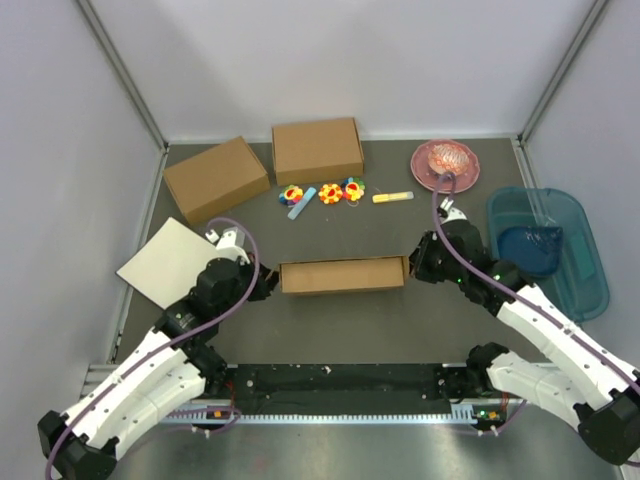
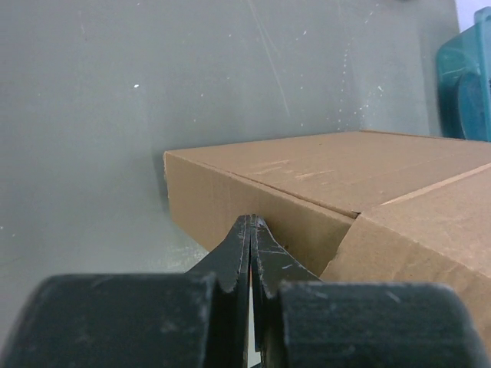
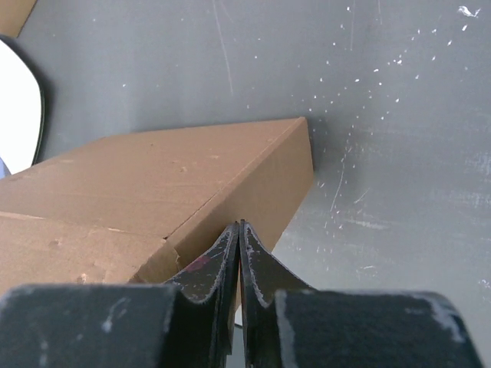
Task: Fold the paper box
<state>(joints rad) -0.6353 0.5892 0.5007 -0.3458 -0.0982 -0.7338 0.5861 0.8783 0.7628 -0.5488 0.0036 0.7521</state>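
Observation:
The paper box (image 1: 343,274) lies partly folded in the middle of the table, a long brown cardboard block, not yet closed. My left gripper (image 1: 272,283) is at its left end, shut, with nothing between the jaws. In the left wrist view the left gripper's (image 2: 253,222) tips rest against the end wall of the paper box (image 2: 345,165). My right gripper (image 1: 412,268) is at the right end, also shut and empty. The right wrist view shows the right gripper's (image 3: 240,226) tips pressed together at the end wall of the paper box (image 3: 153,176).
Two formed cardboard boxes (image 1: 216,178) (image 1: 317,150) stand at the back left. An off-white board (image 1: 168,262) lies at the left. Small coloured toys (image 1: 322,193) sit behind the paper box. A pink plate (image 1: 446,163) and a teal bin (image 1: 547,250) are on the right.

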